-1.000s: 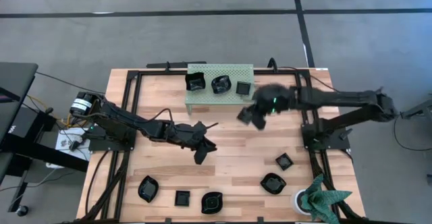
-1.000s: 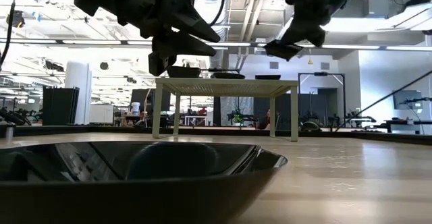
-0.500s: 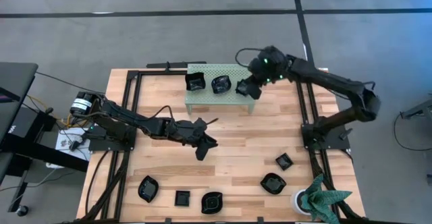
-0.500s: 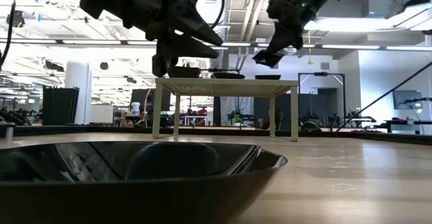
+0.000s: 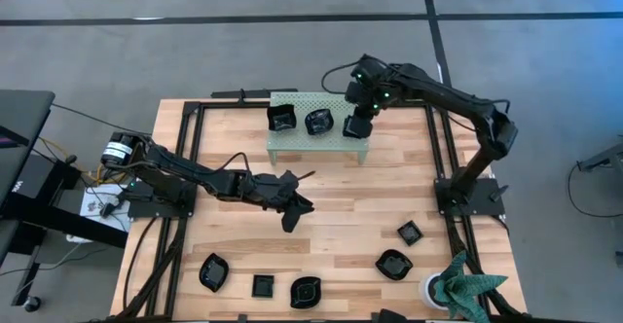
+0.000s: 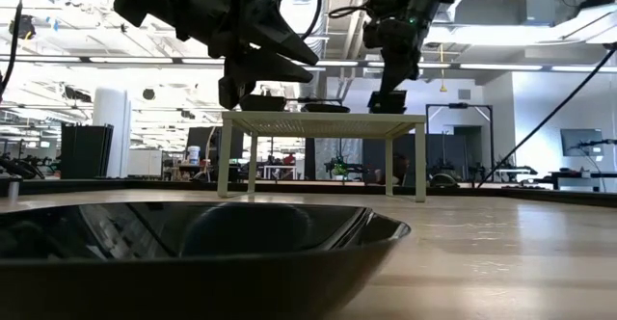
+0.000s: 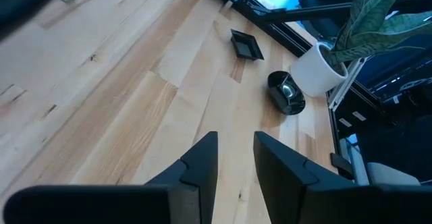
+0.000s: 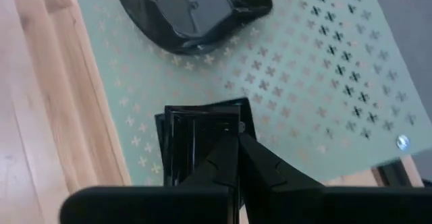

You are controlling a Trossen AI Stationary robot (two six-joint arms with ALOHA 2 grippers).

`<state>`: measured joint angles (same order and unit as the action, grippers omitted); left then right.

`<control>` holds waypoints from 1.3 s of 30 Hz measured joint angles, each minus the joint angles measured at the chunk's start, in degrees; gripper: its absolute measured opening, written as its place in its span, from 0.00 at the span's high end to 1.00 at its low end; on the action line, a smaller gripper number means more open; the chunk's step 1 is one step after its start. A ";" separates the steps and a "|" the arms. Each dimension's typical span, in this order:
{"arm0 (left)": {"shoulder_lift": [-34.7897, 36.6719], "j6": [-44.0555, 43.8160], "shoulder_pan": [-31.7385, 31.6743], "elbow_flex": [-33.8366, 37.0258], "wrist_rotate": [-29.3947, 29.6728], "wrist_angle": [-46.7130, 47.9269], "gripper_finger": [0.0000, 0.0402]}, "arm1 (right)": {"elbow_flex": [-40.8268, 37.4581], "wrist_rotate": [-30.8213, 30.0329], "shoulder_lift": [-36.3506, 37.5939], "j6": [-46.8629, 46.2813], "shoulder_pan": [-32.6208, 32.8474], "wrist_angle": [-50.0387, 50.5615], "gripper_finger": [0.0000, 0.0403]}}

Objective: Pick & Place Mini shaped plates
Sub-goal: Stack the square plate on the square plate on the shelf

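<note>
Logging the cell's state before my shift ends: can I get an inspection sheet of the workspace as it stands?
Surface: wooden table, pale green perforated rack at its far side.
Job's things: three black plates on the rack, the rightmost a small square plate; five more along the table's near edge, among them a wavy-edged plate.
Clutter: potted plant at the near right corner.
Grippers: right gripper shut on another small square plate, over the rack; left gripper above mid-table, fingers slightly apart, empty.
Cables: black leads beside the left arm's base.
Surroundings: grey floor.
</note>
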<state>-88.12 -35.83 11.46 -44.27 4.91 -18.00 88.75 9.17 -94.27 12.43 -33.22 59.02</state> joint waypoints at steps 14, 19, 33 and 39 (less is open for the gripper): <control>0.00 -0.15 0.00 0.02 0.00 -0.07 0.76 | 0.07 -0.09 -0.43 3.10 0.27 -0.56 0.94; 0.00 -0.40 0.00 0.02 0.00 -0.08 0.76 | 0.05 -0.71 -0.60 3.12 0.14 -0.79 0.85; 0.00 -0.42 0.02 0.02 0.00 -0.09 0.76 | 9.01 -2.22 0.37 -4.66 4.61 19.47 0.78; -0.02 -0.42 0.02 0.02 0.00 -0.11 0.76 | 6.09 -3.48 4.87 -11.17 12.57 28.36 0.78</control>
<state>-88.14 -36.25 11.49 -44.25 4.91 -18.11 94.83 5.69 -89.40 1.26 -20.65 87.37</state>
